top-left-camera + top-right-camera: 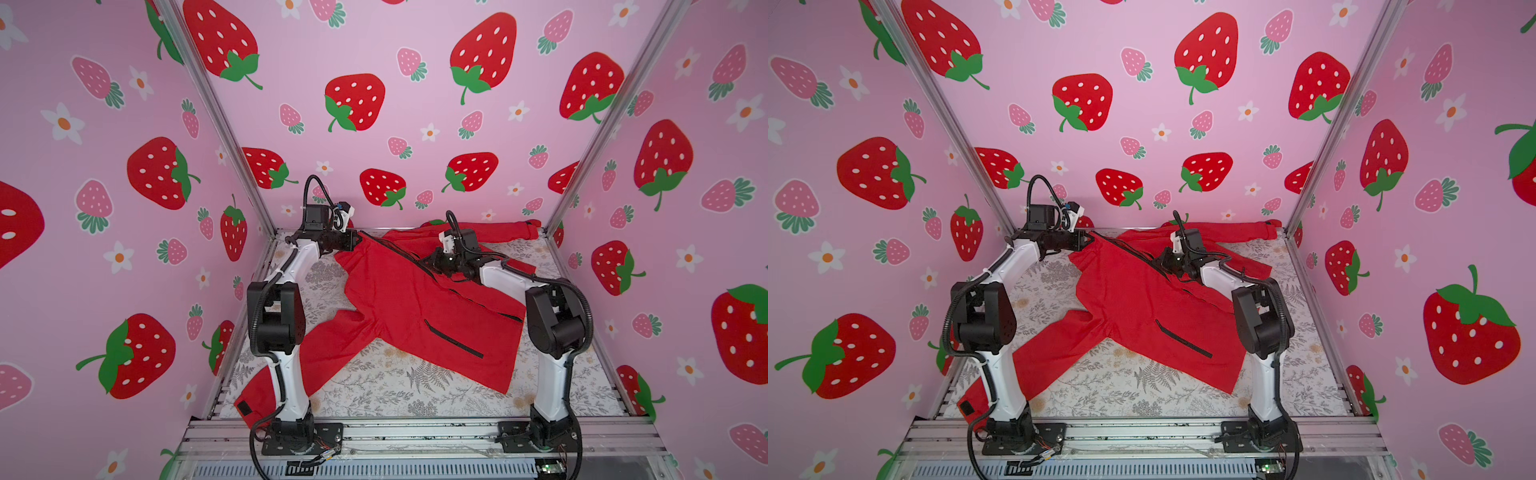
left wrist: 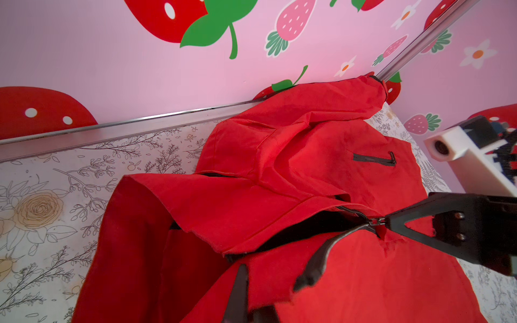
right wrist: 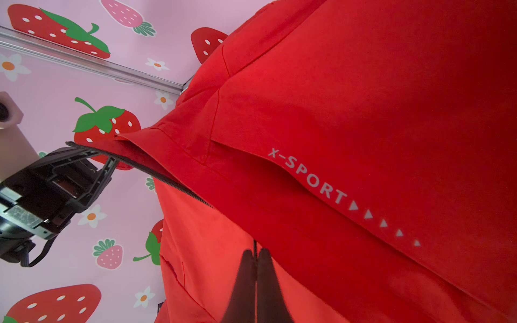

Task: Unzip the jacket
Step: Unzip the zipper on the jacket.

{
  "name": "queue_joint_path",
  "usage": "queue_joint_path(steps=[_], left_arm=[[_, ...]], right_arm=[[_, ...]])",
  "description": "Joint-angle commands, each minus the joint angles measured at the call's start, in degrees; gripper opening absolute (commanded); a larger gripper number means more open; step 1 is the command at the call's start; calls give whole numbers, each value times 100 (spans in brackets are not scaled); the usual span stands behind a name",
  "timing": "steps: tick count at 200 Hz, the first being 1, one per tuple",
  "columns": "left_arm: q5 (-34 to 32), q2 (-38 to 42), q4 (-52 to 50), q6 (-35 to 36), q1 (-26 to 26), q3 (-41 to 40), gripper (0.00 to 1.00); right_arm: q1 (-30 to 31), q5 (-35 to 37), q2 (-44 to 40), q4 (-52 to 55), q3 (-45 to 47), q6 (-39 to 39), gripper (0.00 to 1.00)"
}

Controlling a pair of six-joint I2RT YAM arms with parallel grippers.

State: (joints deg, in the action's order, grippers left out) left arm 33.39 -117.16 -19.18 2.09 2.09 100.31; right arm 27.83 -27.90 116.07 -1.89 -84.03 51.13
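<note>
jacket [image 1: 415, 307] is spread across the table [image 1: 374, 390], collar end lifted | left gripper [image 1: 357, 241] is clamped on the collar edge so the zipper line is held taut | right gripper [image 1: 427, 262] is pinched closed on the zipper pull [image 2: 375, 222], partway down the front

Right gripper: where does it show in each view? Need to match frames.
Top view: right gripper just right of centre, on the jacket.
Top view: near centre, same spot on the jacket.
Left wrist: right edge, shut on the zipper pull.
Right wrist: bottom centre, fingers together.
Shared landmark: the black front zipper.
</note>
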Motion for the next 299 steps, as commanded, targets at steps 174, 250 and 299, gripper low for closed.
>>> queue_joint_path(steps=[174,250,299], left_arm=[[-548,-114,-77,115,-231,639,0],[-807,-65,371,-194,-248,465,0],[-946,-70,467,-312,-248,482,0]], right_arm=[[-164,818,-569,1432,141,-538,0],[-167,1051,-709,1925,62,-726,0],[-173,1202,-840,2210,71,-806,0]])
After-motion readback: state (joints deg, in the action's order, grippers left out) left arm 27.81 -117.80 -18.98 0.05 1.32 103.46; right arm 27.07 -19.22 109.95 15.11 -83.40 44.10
